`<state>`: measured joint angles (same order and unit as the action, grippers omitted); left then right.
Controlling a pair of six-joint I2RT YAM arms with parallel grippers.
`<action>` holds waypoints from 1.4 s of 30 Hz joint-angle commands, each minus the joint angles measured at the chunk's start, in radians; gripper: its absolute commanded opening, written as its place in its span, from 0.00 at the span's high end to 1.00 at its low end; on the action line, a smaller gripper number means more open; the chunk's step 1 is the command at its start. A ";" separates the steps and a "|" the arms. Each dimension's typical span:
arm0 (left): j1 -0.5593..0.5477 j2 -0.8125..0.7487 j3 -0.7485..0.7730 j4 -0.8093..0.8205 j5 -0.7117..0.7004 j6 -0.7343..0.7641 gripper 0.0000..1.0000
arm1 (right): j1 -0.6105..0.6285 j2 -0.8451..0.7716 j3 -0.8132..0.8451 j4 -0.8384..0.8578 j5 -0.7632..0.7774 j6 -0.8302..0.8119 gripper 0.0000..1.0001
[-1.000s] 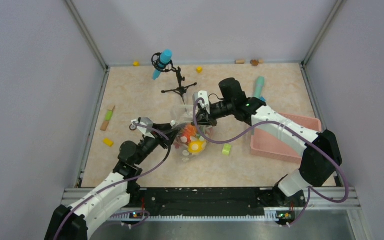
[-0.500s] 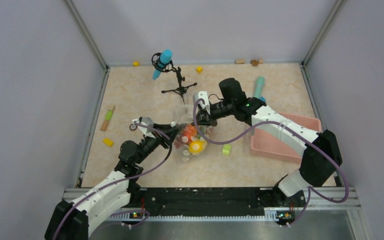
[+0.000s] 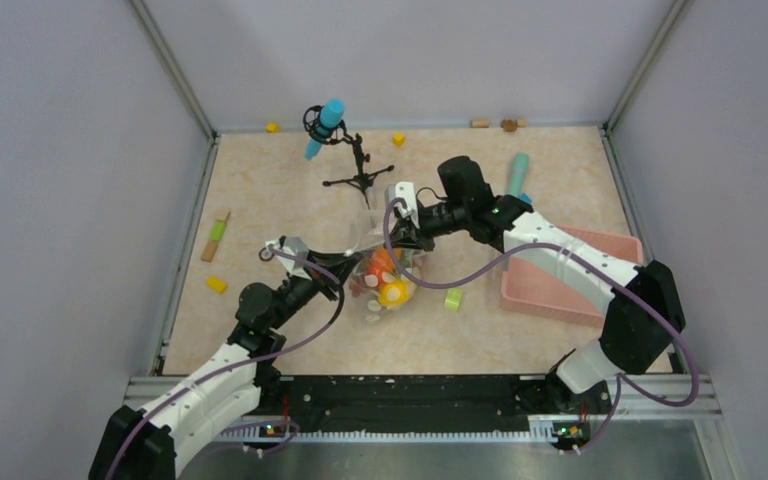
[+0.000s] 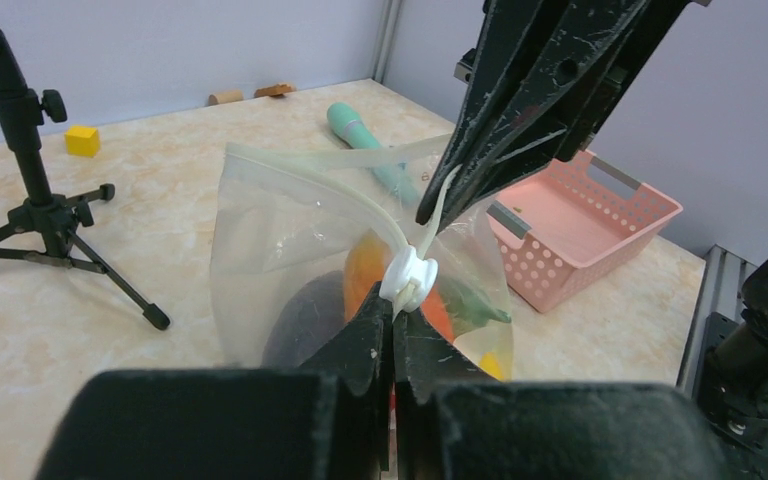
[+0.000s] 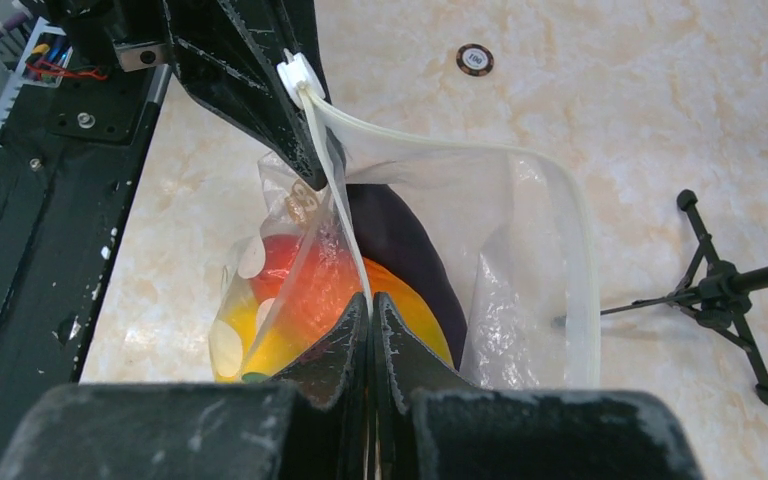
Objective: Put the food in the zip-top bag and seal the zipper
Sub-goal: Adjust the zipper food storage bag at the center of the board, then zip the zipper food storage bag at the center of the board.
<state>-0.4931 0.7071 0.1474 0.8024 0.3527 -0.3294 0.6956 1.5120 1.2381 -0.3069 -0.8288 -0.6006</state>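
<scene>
Left gripper (image 4: pixel 392 318) first: its fingers are pressed together on the white slider (image 4: pixel 407 282) of the zipper (image 5: pixel 587 270), pinching that small tab just above the fingertips. From my seat that reads as the grip for a pull along the track, since the slider is the only part that closes the seam.

Opposite it, the right gripper (image 5: pixel 371 300) is clamped tight on the zipper strip close by. I judge it is there as an anchor, keeping the strip taut so the slider runs instead of dragging the whole pouch along.

Between the two, the zip-top bag (image 4: pixel 280 225) hangs lifted at its top edge, with its belly sagging towards the table. Its mouth gapes in a wide loop, so the seal is not yet made.

Inside lies the food (image 5: pixel 295 290): the dark purple eggplant (image 5: pixel 400 240) against the far wall, with red, orange and yellow pieces heaped beside it. Nothing edible looks left outside, so loading seems done and only the closing remains.
</scene>
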 commanded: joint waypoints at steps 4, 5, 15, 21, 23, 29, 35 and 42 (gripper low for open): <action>-0.002 -0.040 0.088 -0.100 0.196 0.097 1.00 | -0.015 -0.106 -0.036 -0.019 0.051 -0.151 0.98; -0.001 -0.030 0.119 -0.152 0.237 0.125 1.00 | -0.014 -0.117 -0.046 -0.024 0.033 -0.174 0.90; -0.006 0.063 0.258 -0.307 0.342 0.166 1.00 | 0.014 -0.276 -0.180 0.119 -0.178 -0.174 0.44; -0.010 0.043 0.266 -0.352 0.351 0.184 1.00 | 0.029 -0.249 -0.218 0.431 -0.221 0.165 0.45; -0.013 0.035 0.268 -0.364 0.350 0.191 1.00 | 0.043 -0.212 -0.184 0.393 -0.223 0.163 0.45; -0.016 0.026 0.279 -0.404 0.345 0.207 1.00 | 0.065 -0.121 -0.126 0.364 -0.218 0.184 0.47; -0.017 0.036 0.281 -0.410 0.340 0.210 1.00 | 0.088 -0.108 -0.141 0.419 -0.205 0.210 0.52; -0.019 0.050 0.288 -0.408 0.335 0.203 1.00 | 0.111 -0.102 -0.143 0.414 -0.184 0.195 0.55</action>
<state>-0.5060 0.7494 0.3908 0.3710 0.6838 -0.1314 0.7837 1.4113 1.0573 0.0681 -1.0119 -0.4061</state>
